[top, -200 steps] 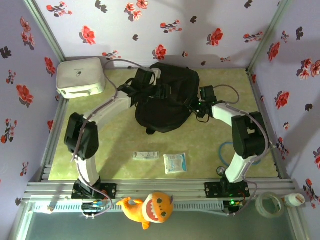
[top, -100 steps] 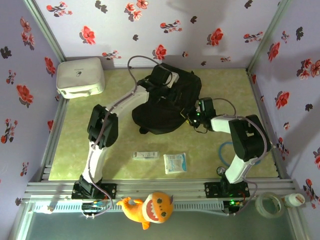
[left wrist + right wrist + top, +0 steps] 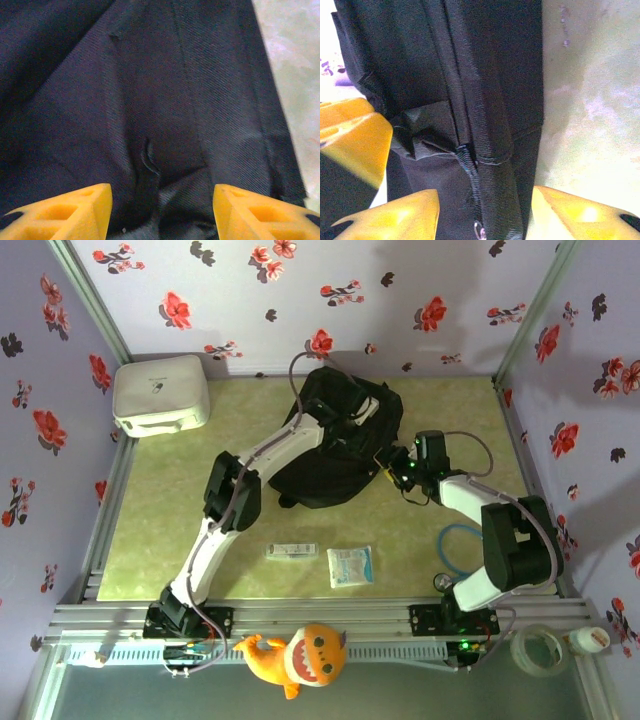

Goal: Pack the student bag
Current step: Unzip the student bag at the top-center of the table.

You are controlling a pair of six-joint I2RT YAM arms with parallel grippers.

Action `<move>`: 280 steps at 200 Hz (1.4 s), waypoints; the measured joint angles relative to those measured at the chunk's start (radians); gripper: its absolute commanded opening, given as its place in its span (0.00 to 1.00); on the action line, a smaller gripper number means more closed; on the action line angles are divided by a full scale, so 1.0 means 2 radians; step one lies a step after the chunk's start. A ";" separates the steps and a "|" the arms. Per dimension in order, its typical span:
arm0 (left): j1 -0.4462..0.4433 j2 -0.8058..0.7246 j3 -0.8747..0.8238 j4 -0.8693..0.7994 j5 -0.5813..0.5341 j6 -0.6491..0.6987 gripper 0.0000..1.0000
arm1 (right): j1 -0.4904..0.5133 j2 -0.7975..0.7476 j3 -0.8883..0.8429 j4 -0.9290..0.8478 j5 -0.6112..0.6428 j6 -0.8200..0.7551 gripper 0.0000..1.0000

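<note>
Lilac wallpaper strewn with red flowers on three sides, mottled green desk (image 3: 180, 500) below. Lying at the far middle of it, directly under both sets of fingers: large black soft fabric backpack (image 3: 330, 475) with rounded top and straps. Left fingers (image 3: 70, 207) set on the upper panel, standing apart, a small pucker of cloth rising between them; cannot tell whether pinched or merely pressed. Right fingers (image 3: 395, 215) at the bag's side edge, straddling a seam and a band of woven webbing, bare desk just beyond the outer tip; gap filled with fabric, so cannot tell whether clamped or only resting. Well off to the left of the left fingers, white rounded-corner box (image 3: 160, 392); well behind both, nearer the arm bases, slim white packet (image 3: 291, 551) and pale blue pouch (image 3: 350, 566), not yet packed.

Judging by the slack folds: limp, light, prone to bunch and slide on the desk instead of lifting as one. Likely to give up only a single layer if pinched on the flat panel. Better taken at the stitched webbing or seam between the right fingers, with the left fingers on the opposite lip to spread the mouth.
</note>
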 measured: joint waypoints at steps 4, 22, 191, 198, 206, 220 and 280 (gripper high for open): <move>0.000 0.005 0.006 -0.002 -0.005 0.001 0.55 | 0.000 0.000 0.000 -0.002 0.001 0.000 0.52; 0.000 0.023 0.026 -0.009 -0.028 0.001 0.52 | 0.000 0.000 0.000 -0.005 0.002 0.000 0.52; 0.028 0.012 0.006 0.016 0.043 -0.095 0.17 | 0.000 0.000 0.000 -0.014 0.006 0.000 0.50; 0.030 0.009 -0.001 0.021 0.053 -0.098 0.18 | 0.000 0.000 0.000 -0.014 0.007 0.000 0.50; 0.033 0.006 -0.008 0.027 0.062 -0.101 0.18 | 0.000 0.000 0.000 -0.015 0.007 0.000 0.50; 0.037 0.000 -0.020 0.038 0.079 -0.106 0.20 | 0.000 0.000 0.000 -0.015 0.007 0.000 0.49; 0.053 -0.032 -0.078 0.080 0.137 -0.121 0.18 | 0.000 0.001 0.000 -0.015 0.007 0.000 0.49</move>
